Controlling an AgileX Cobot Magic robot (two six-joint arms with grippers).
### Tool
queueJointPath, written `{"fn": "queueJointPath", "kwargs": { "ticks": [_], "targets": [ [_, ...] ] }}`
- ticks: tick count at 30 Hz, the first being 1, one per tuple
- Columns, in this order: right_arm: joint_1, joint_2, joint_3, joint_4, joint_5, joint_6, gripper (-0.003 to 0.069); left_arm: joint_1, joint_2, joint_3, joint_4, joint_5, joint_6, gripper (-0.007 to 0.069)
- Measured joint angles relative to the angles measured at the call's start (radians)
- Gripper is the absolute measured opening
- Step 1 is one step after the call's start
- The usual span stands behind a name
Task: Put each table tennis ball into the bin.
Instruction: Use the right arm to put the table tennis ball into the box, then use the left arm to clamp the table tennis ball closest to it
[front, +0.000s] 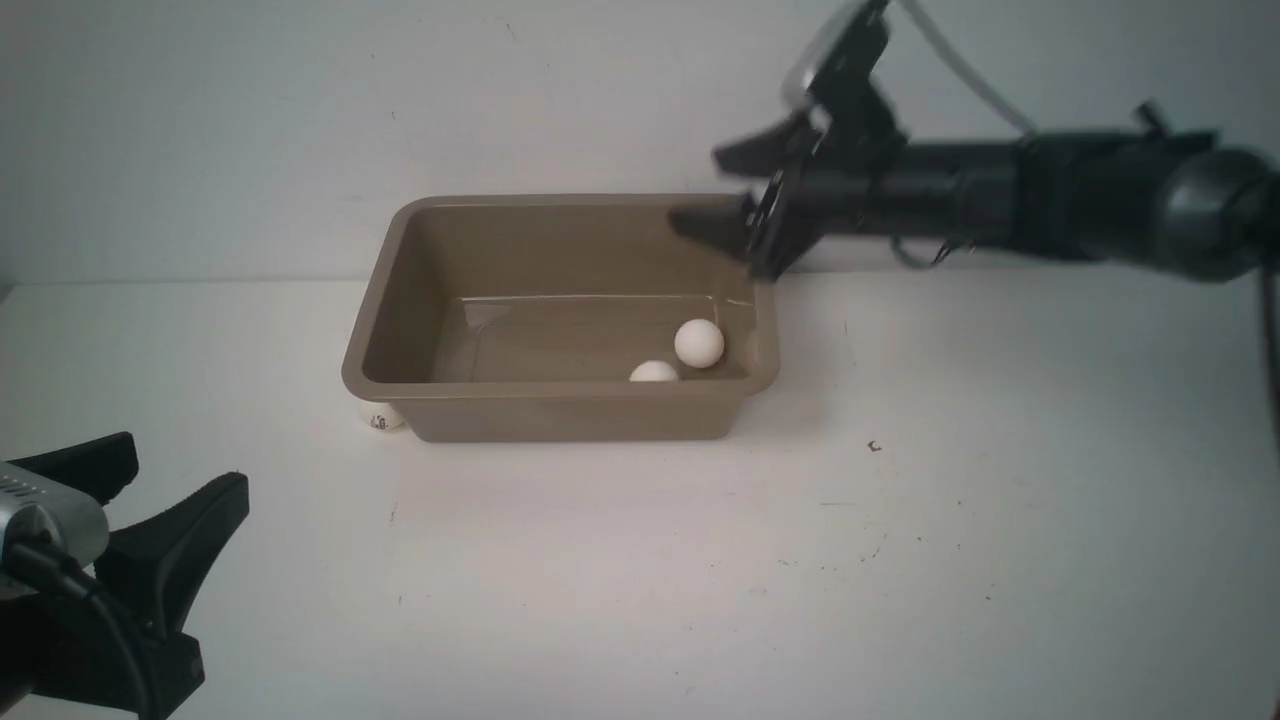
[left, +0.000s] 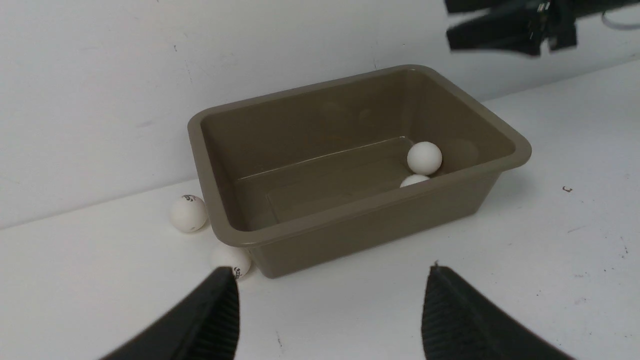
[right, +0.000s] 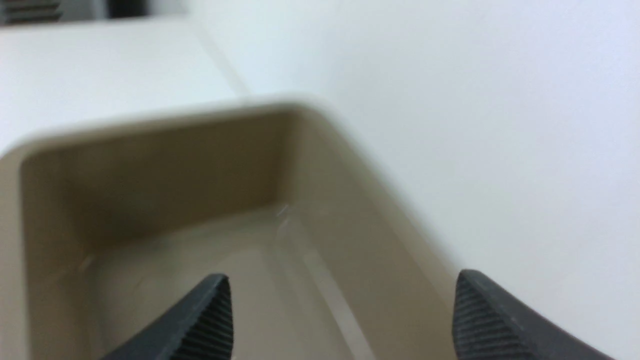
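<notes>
Right pincer (front: 700, 190) open, empty, over the far right corner of the glossy tan-brown rectangular plastic bin (front: 560, 390); left pincer (front: 180, 465) open, raised at near left. One small white plastic table tennis ball (front: 699, 343) and a second ball (front: 654, 372) are in the bin's right end. Third ball (left: 231, 260) and fourth ball (left: 188, 213), logo-marked, lie on the white table (front: 900, 560) beside its left wall.

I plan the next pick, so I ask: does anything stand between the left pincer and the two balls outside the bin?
Nothing visible does. Only bare table lies between the open left pincer and the two balls beside the bin. Its side wall stands between them and its inside.
</notes>
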Motion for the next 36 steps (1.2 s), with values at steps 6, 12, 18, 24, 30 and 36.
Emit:
{"fn": "queueJointPath", "kwargs": {
  "ticks": [6, 12, 18, 24, 30, 36],
  "targets": [
    [-0.104, -0.208, 0.0, -0.017, -0.038, 0.123, 0.0551, 0.0, 0.0, 0.0, 0.0, 0.0, 0.0, 0.0447],
    [-0.229, -0.407, 0.0, -0.242, -0.021, 0.436, 0.0551, 0.0, 0.0, 0.0, 0.0, 0.0, 0.0, 0.0447],
    [-0.245, -0.566, 0.0, -0.599, 0.019, 0.761, 0.0552, 0.0, 0.0, 0.0, 0.0, 0.0, 0.0, 0.0447],
    [-0.246, -0.734, 0.0, -0.902, 0.053, 1.046, 0.0552, 0.0, 0.0, 0.0, -0.003, 0.0, 0.0, 0.0447],
    [-0.246, -0.873, 0.0, -1.136, 0.205, 1.336, 0.0552, 0.0, 0.0, 0.0, -0.022, 0.0, 0.0, 0.0447],
    [-0.246, -1.057, 0.109, -1.273, 0.334, 1.525, 0.0552, 0.0, 0.0, 0.0, -0.038, 0.002, 0.0, 0.0447]
  ]
}}
